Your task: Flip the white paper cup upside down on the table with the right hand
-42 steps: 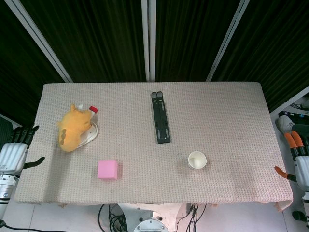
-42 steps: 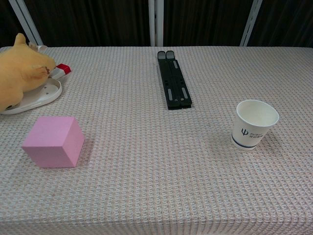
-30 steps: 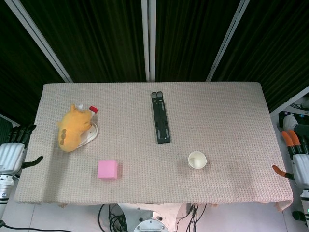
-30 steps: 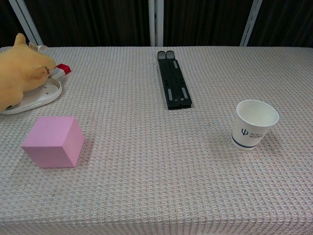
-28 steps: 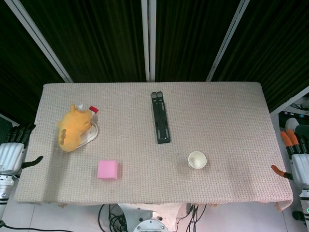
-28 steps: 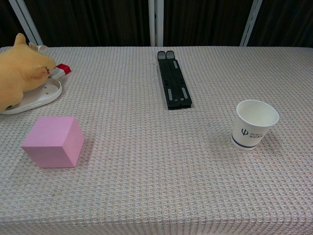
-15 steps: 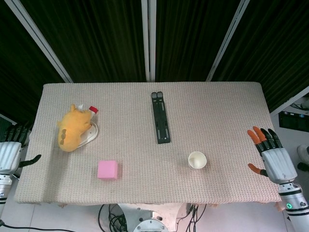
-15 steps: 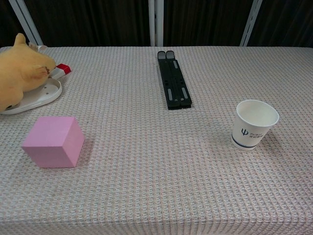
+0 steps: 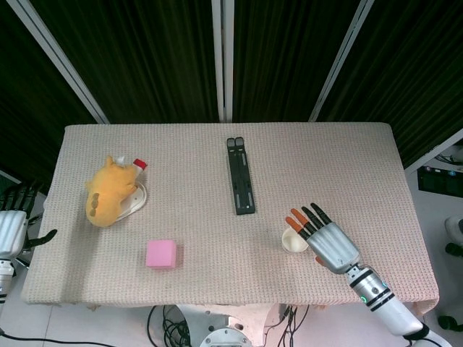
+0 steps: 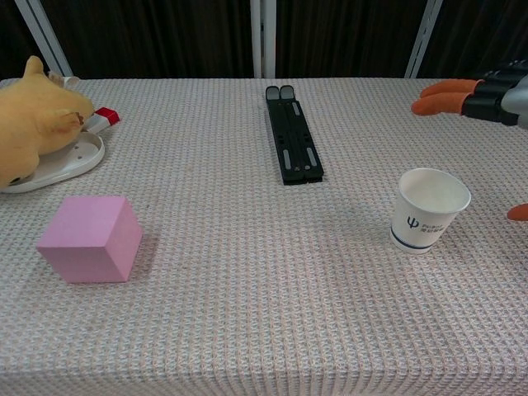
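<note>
- Head view: the right robot hand [image 9: 329, 242], earlier off the right edge of the worktop [image 9: 340, 166], is now seen over it just beside the white paper cup [image 9: 294, 241], fingers spread, nothing held.
- The left robot hand [image 9: 11, 230] is seen off the left edge, likewise spread and holding nothing.
- One cup, one pink cube [image 9: 160, 254], one plush toy [image 9: 108, 194] and one black stand [image 9: 240, 176] are counted.
- The cup is upright at front right, mouth up, axis vertical.
</note>
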Robot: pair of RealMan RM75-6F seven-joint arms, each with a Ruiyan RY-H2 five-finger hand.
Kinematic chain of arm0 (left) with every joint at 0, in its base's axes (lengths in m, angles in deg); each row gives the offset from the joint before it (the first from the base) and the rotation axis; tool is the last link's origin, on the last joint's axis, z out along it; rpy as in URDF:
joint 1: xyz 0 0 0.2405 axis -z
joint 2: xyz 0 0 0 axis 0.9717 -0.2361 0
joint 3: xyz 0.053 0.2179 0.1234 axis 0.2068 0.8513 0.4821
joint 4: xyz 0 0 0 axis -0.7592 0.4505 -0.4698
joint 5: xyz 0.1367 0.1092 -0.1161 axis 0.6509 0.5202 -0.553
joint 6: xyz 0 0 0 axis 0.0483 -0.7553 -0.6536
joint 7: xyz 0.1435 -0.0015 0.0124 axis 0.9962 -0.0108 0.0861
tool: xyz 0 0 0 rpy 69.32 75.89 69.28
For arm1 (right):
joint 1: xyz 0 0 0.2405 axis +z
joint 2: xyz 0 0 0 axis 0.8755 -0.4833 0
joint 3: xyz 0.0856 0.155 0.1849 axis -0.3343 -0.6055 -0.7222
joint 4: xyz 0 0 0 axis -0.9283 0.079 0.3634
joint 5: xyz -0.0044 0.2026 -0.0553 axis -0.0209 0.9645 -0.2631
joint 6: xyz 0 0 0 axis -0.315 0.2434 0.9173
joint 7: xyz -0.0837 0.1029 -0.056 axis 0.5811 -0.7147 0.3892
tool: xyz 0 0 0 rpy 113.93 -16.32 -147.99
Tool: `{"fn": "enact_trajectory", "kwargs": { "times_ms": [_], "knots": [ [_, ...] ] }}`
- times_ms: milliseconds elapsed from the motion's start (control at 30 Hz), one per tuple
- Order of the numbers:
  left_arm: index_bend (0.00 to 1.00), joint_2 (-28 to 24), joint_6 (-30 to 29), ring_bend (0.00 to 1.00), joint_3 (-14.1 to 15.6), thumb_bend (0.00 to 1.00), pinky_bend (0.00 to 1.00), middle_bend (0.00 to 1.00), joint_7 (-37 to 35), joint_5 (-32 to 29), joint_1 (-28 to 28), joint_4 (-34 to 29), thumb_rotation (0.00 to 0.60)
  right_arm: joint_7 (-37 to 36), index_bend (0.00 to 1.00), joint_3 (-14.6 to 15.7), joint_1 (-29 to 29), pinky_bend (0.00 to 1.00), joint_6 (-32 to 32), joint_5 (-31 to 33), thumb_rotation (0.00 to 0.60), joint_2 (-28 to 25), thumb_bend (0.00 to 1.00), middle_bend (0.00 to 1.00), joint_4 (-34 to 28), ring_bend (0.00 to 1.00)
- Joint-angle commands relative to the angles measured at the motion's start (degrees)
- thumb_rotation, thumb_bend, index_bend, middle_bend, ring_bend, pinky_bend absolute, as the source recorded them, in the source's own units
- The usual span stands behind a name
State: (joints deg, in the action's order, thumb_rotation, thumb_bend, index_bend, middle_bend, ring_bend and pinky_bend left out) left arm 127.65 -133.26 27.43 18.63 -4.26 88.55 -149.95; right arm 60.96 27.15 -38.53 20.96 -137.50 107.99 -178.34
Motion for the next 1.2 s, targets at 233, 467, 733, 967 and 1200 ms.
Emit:
{"fn": "enact_trajectory", "kwargs": {
  "times_ms": [233,467,733,967,1200],
  "knots": [
    [0.00,0.4,1.2,0.00,-0.4,0.15,0.00,0.00,-0.2,-1.0,0.2,0.9,0.600,14.5,0.00,0.1,5.5,0.00,-3.6,11.8,0.600,8.9,0.03,0.00,-0.1,0.00],
    [0.00,0.8,2.3,0.00,-0.7,0.15,0.00,0.00,-0.6,-2.0,0.2,1.7,0.600,18.4,0.00,1.2,7.2,0.00,-2.6,15.2,0.600,11.0,0.08,0.05,1.1,0.00],
    [0.00,0.9,2.8,0.00,-0.7,0.15,0.00,0.00,-1.2,-2.0,0.3,2.4,0.600,20.3,0.01,2.6,8.3,0.00,-0.5,15.6,0.600,13.5,0.09,0.17,3.1,0.00],
    [0.00,0.9,3.2,0.00,-0.8,0.15,0.00,0.00,-1.9,-2.0,0.2,2.5,0.600,20.0,0.18,3.8,8.7,0.00,1.2,14.0,0.600,14.9,0.13,0.32,4.8,0.00],
    [0.00,0.9,3.7,0.00,-0.7,0.15,0.00,0.00,-2.2,-2.1,0.3,2.7,0.600,18.7,0.36,4.5,8.4,0.00,3.6,12.5,0.600,14.5,0.15,0.46,5.4,0.01]
  ]
}}
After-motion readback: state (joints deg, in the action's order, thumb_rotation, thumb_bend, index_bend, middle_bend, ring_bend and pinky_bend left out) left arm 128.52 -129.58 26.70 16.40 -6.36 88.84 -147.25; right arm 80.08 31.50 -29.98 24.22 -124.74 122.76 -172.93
